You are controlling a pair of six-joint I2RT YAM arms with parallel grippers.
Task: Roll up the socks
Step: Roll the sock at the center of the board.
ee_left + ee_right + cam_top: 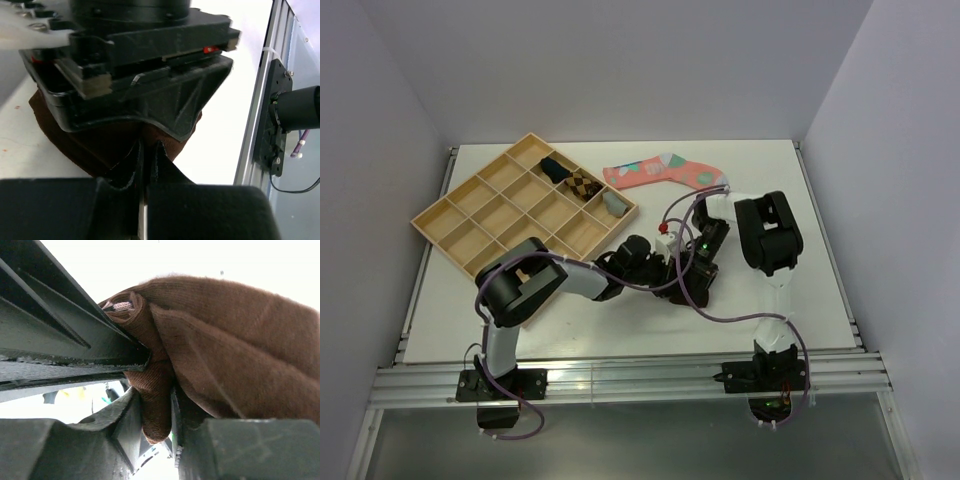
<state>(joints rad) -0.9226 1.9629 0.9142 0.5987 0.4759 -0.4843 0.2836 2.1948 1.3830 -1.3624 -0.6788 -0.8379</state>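
Here, both arms meet at the middle of the white counter (800, 200), low in the overhead frame. Their heads crowd together over the dark brown knitted sock (235, 350), which that view almost entirely hides.

The right pincer (157, 410) is opening around a fold of the dark brown knitted sock, and the cloth bulges out above its fingers (127, 420). At the upper left of the right wrist frame a rolled end of the sock shows a pale stripe, pressed against the other arm's dark housing.

The left pincer (145, 160) has its fingers drawn together with only a sliver between them. Their tips are against the brown cloth, and a fold of it is caught there.

A pale wooden compartment tray (470, 215) lies tilted at the upper left of the overhead frame. A short grey sock (612, 203) sits in a compartment near its right corner. A pink patterned sock (665, 170) lies flat just beside the tray, above the pincers in the frame.
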